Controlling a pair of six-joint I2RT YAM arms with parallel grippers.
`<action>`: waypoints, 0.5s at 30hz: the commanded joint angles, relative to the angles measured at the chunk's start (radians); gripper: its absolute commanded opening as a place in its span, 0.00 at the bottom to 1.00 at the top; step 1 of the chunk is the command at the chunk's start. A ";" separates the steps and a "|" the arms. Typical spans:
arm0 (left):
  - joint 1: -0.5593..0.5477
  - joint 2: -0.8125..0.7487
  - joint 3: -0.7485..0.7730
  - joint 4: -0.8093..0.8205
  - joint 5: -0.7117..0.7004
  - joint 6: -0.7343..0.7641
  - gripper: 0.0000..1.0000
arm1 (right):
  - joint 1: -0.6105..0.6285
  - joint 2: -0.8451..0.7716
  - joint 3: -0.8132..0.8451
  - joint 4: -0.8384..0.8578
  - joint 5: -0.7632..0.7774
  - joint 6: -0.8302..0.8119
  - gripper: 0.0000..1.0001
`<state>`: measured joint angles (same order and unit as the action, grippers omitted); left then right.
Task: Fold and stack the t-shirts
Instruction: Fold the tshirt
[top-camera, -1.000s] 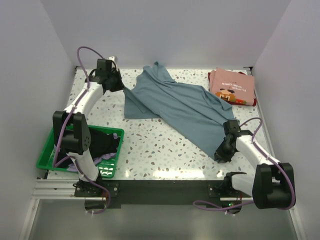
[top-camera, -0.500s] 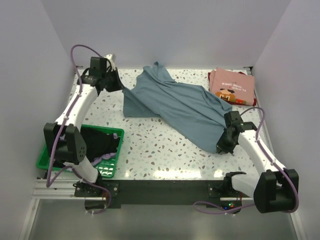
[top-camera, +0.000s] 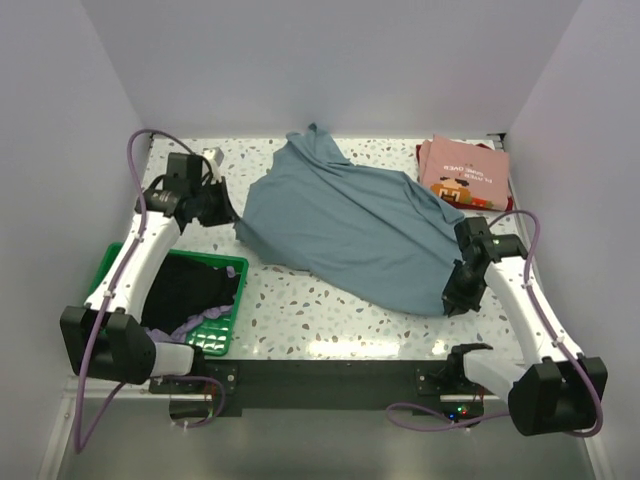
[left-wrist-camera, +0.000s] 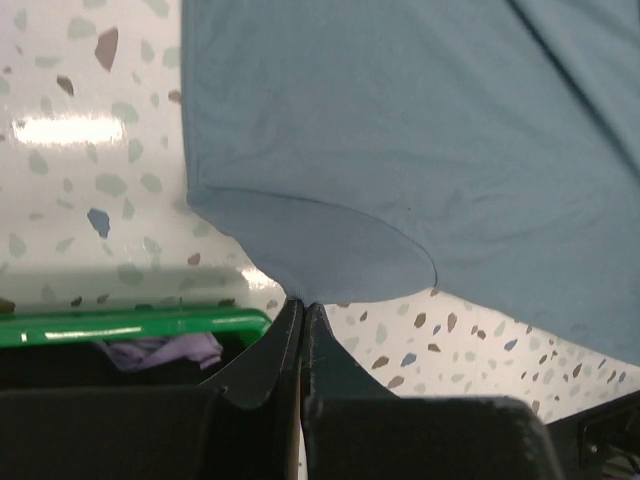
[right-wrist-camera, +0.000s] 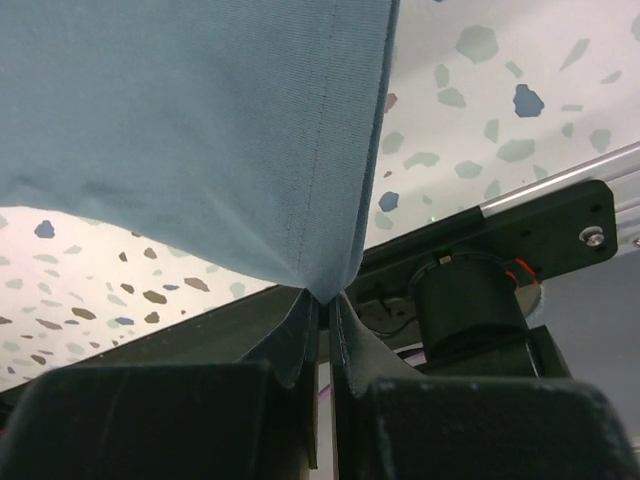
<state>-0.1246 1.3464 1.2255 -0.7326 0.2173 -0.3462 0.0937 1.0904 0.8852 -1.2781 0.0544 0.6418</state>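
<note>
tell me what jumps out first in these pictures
The big grey-blue t-shirt spread across the middle of the table catches the eye first. It is pinched at its left edge by the left gripper and at its near right corner by the right gripper. Next come the folded pink t-shirt at the far right corner and the green basket holding dark cloth at the near left.

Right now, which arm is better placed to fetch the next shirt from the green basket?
Left, probably. The green basket lies near the left gripper, while the right gripper is across the table. Both grip the grey-blue shirt, so the left must release first.
</note>
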 joint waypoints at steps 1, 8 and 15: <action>0.005 -0.061 -0.059 -0.045 0.020 0.033 0.00 | 0.006 -0.053 0.028 -0.191 0.042 -0.024 0.00; 0.002 -0.135 -0.075 -0.122 -0.012 0.030 0.00 | 0.006 -0.096 0.072 -0.263 0.039 -0.022 0.00; 0.002 -0.139 -0.046 -0.142 -0.004 0.026 0.00 | 0.008 -0.080 0.069 -0.259 0.021 -0.025 0.00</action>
<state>-0.1246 1.2152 1.1442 -0.8665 0.2081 -0.3359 0.0975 1.0080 0.9295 -1.3247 0.0689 0.6281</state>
